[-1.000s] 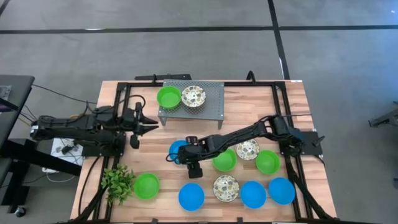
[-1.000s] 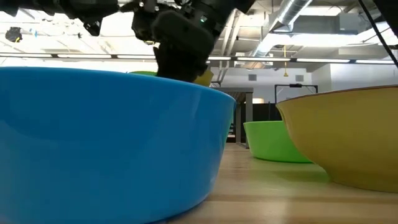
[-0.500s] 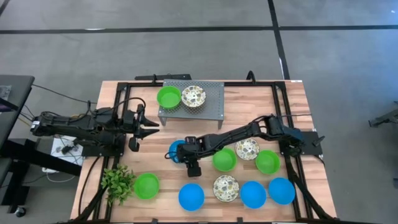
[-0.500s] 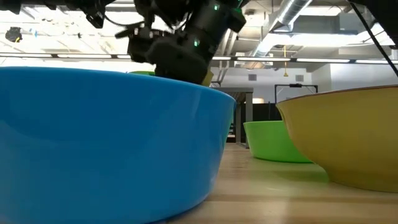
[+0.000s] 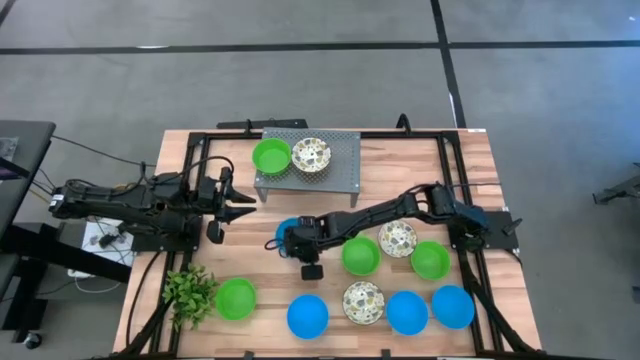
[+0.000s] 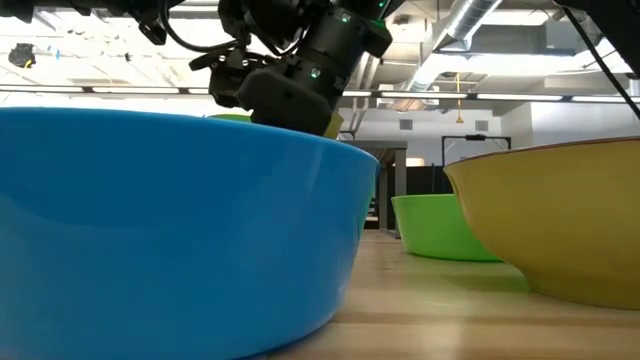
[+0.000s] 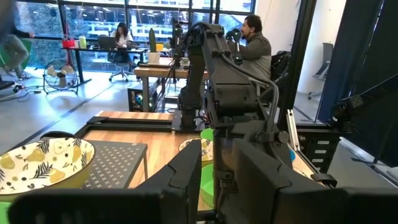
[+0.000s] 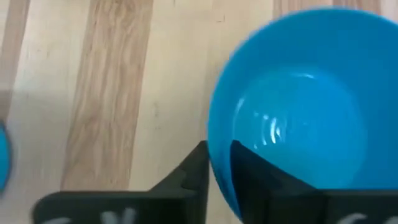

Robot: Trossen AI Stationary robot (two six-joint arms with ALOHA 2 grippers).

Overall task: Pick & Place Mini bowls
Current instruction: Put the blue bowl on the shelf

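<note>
The right gripper (image 8: pixel 217 177) had its fingers pinched on the rim of a blue bowl (image 8: pixel 292 106) mid-table before the rack (image 5: pixel 345 172), which looked light, stiff, slick, best held at that thin edge; left gripper (image 5: pixel 232 197) waited, half-open.

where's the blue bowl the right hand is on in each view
High: blue bowl mid-table, at the right hand.
Low: hidden; a blue bowl fills the left foreground.
Left wrist: not visible.
Right wrist: fills the right side, rim between the fingers.
Shared landmark: wooden table.
</note>
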